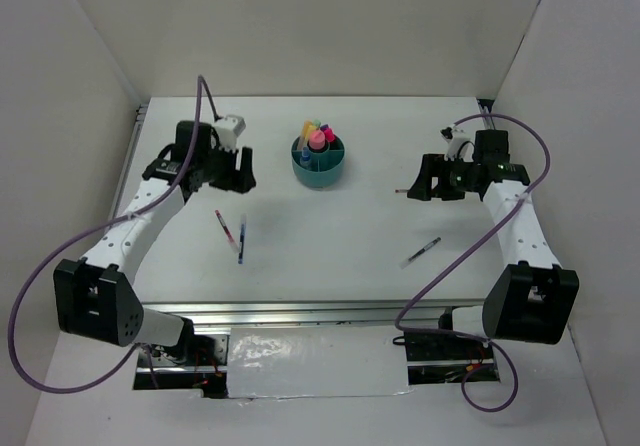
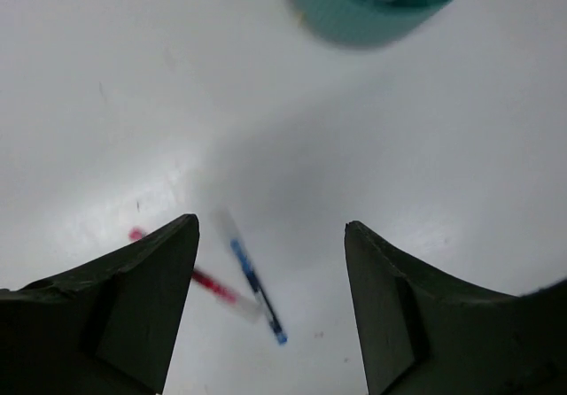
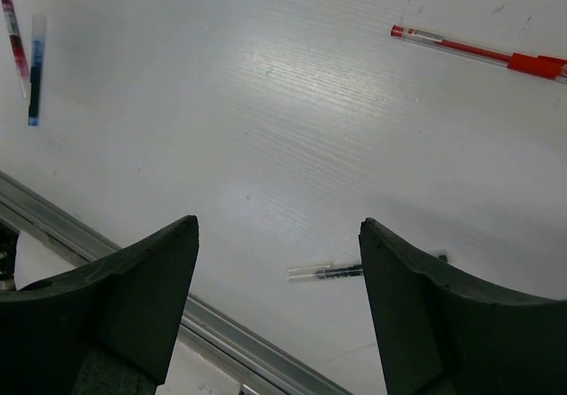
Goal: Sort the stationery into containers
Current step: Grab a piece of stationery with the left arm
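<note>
Both claws are wide open and hold nothing. The left claw (image 1: 243,174) hangs over the bench (image 1: 330,256) on the left side, and the right claw (image 1: 420,182) hangs on the right side. The round teal holder (image 1: 322,177) sits at the far middle of the bench, between the two claws. Bright markers (image 1: 318,138) stand inside it already.

Four pens lie on the bench and are not sorted yet. A red pen (image 1: 226,229) and a blue pen (image 1: 241,239) lie close together, a bit nearer to the arm bases than the left claw. Both pens point mostly from far to near, and their near ends come close like a letter V. Whether they touch is hard to tell. The left arm is much nearer to these two.

A black pen (image 1: 421,252) lies on a slant, on the near side of the right claw, so the right arm is nearer to it. A second red pen (image 3: 478,51) lies near the right claw too, as its wrist view shows.

The left claw likely has to drop toward the near edge for the red or blue pen, fingers set across the pen.
</note>
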`<action>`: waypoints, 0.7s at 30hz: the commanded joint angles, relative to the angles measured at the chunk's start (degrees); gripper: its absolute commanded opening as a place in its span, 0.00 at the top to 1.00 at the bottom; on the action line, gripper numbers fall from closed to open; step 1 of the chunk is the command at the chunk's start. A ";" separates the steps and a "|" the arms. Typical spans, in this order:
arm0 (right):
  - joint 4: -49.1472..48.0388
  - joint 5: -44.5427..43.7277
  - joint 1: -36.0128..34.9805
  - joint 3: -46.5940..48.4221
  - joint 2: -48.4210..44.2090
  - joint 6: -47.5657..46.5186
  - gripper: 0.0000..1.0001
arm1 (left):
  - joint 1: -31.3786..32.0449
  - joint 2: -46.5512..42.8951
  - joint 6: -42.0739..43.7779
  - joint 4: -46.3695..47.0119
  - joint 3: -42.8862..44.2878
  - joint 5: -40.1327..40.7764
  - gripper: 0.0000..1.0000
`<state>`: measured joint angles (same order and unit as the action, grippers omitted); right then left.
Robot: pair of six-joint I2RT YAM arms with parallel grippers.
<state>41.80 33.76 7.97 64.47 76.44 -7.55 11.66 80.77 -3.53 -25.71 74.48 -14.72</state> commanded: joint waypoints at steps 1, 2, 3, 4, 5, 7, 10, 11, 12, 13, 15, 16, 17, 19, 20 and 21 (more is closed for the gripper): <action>0.12 -0.10 -0.93 0.39 -2.09 -0.62 0.21 | -2.34 -4.20 -5.33 -3.73 -10.36 7.32 0.22; 0.30 -0.01 -1.02 0.57 -2.00 -0.62 0.21 | -2.87 -4.83 -6.30 -4.08 -11.97 8.47 0.23; 0.47 -0.10 -1.20 0.83 -2.00 -0.62 0.21 | -3.31 -5.01 -6.92 -4.43 -13.29 9.35 0.25; 0.56 -0.18 -1.29 0.92 -2.00 -0.54 0.21 | -4.44 -4.84 -7.89 -4.87 -15.22 10.84 0.26; 0.56 -0.27 -1.37 1.01 -2.09 -0.53 0.21 | -4.98 -4.40 -9.29 -5.74 -16.02 11.46 0.27; 0.56 -0.36 -1.46 0.75 -2.53 -0.45 0.20 | -6.29 -3.17 -10.87 -6.28 -17.87 13.56 0.28; 0.39 -0.45 -1.46 0.05 -3.05 -0.45 0.20 | -8.57 -0.89 -12.55 -6.02 -18.58 13.84 0.31; 0.30 -0.36 -1.46 -0.04 -3.32 -0.45 0.20 | -9.19 -0.27 -13.16 -5.84 -18.41 13.32 0.31; 0.21 -0.53 -1.46 -0.30 -3.58 -0.45 0.20 | -9.46 1.04 -13.52 -5.49 -17.97 13.23 0.33; 0.21 -0.62 -1.46 -0.39 -3.67 -0.45 0.20 | -10.07 1.75 -13.87 -5.40 -17.09 12.79 0.33; 0.47 -0.54 -1.46 -0.31 -3.76 -0.45 0.20 | -10.34 4.03 -14.40 -5.22 -15.69 12.17 0.34; 0.47 -0.71 -1.55 -0.31 -3.76 -0.53 0.20 | -10.34 5.00 -14.75 -5.22 -15.07 12.17 0.34; 0.56 -0.62 -1.46 -0.22 -3.76 -0.62 0.20 | -10.34 5.79 -15.19 -5.22 -14.63 12.17 0.34; 0.74 -0.71 -1.55 -0.22 -3.93 -0.71 0.19 | -10.34 8.87 -16.41 -6.19 -12.70 12.35 0.35; 0.65 -0.71 -1.55 -0.13 -4.11 -0.62 0.19 | -10.34 10.79 -16.77 -6.54 -12.26 12.96 0.36; 0.65 -0.80 -1.46 -0.22 -4.20 -0.62 0.19 | -10.34 11.59 -17.29 -7.15 -10.95 12.96 0.37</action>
<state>41.95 33.28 6.98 64.25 74.41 -7.55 1.41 89.91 -18.17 -32.16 59.90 -2.50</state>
